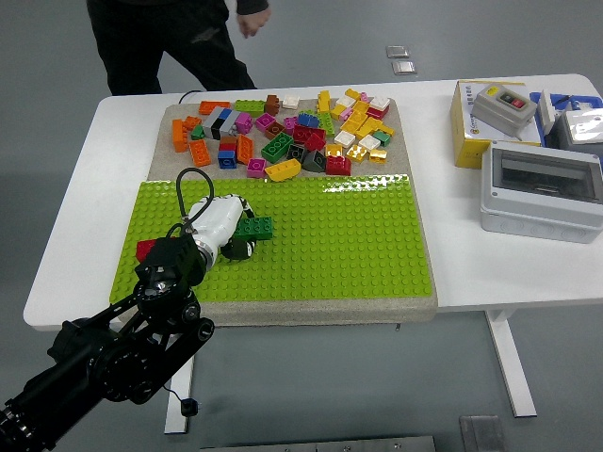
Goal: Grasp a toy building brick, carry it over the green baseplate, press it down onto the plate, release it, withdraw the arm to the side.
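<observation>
Grey floor surrounds white table [85, 217]; left hand [219, 226] clasps green brick [254, 227] over baseplate [339, 245].

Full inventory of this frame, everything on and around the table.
green studded baseplate: 1, lime green, near half of the tan board
tan board: 1, beige, table centre
loose toy bricks: a pile, mixed colours, far half of the board
dark green toy brick: 1, above the baseplate in the left hand's fingers
red toy brick: 1, baseplate's left edge
grey plastic enclosure: 1, table right
yellow box with grey button switch: 1, far right
white table: 1
small metal squares: 2, on the floor beyond the table
person: 1, dark clothes, far side
left hand: white, black arm, on the dark green toy brick
</observation>
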